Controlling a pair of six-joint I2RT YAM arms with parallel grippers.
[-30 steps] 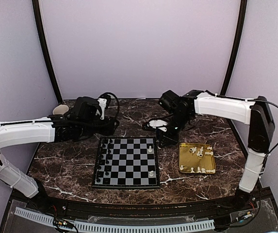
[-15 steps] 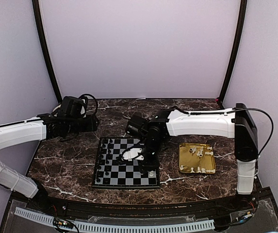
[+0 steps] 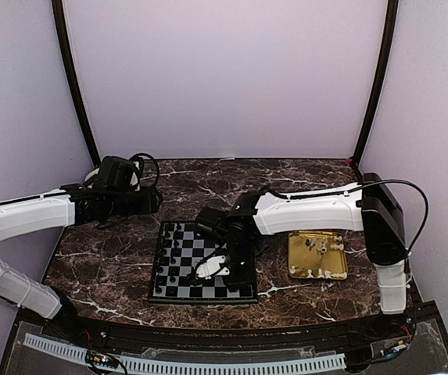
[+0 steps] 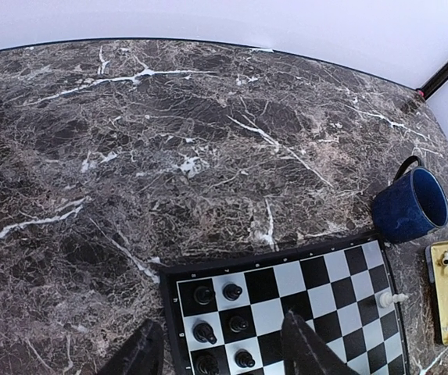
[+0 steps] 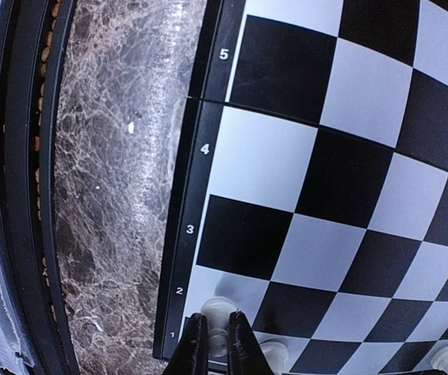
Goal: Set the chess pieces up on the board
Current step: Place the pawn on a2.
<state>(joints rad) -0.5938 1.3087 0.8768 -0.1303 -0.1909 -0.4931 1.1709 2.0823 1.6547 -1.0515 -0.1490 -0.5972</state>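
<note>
Two fingers of the right hand (image 5: 219,326) are clenched on one small white chess piece (image 5: 216,305), pinched between the tips. Type of piece not clear.

Directly under that hand is the chessboard (image 5: 270,164). The spot is a corner, by edge numbers 1 and 2 and close against the black border. A second white piece (image 5: 274,353) stands just beside the fingertips, and a third (image 5: 442,356) is further off along the same edge. The rest of the squares under the wrist camera are bare.

Outward from the hand, past the board's side, a gold tray (image 3: 317,262) sits on the dark marble worktop (image 3: 114,258). Several loose white pieces (image 3: 321,245) lie in it, well apart from the board.

The left hand (image 4: 220,326) is released, fingers spread with nothing between them. It hangs over the worktop off the board's opposite corner. Just ahead of its fingertips black pieces (image 4: 232,291) stand in two files on that corner. Across the board from it one white piece (image 4: 392,298) stands upright. A blue mug (image 4: 411,205) stands on the worktop just beyond that far corner.
</note>
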